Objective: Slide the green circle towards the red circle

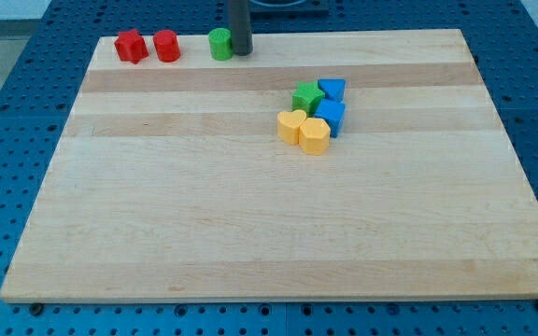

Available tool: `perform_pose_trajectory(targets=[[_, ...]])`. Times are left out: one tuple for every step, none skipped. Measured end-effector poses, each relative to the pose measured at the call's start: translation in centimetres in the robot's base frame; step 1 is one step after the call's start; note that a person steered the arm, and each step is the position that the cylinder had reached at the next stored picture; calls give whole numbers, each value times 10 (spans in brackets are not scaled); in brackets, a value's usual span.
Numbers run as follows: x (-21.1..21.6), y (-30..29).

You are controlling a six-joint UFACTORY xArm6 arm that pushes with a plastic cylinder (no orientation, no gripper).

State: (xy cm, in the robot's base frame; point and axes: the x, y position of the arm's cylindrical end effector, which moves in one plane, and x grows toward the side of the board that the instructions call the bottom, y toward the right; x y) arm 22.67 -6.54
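Note:
The green circle [219, 44] stands near the board's top edge, left of centre. The red circle [166, 46] stands to its left, with a gap of roughly one block's width between them. My tip [241, 52] is down on the board, right against the green circle's right side. The dark rod rises from it out of the view's top.
A red star [131, 46] sits just left of the red circle. A cluster lies right of centre: a green star [307, 98], two blue blocks [332, 90] [331, 117] and two yellow blocks [291, 126] [314, 136]. The wooden board [250, 224] lies on a blue perforated table.

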Motion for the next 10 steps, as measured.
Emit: perform_pose_trajectory(targets=[[0, -1], [-8, 12], [-20, 18], [-20, 14], [-20, 5], [-20, -7], [-20, -15], [-20, -21], [-20, -23], [-20, -24]])
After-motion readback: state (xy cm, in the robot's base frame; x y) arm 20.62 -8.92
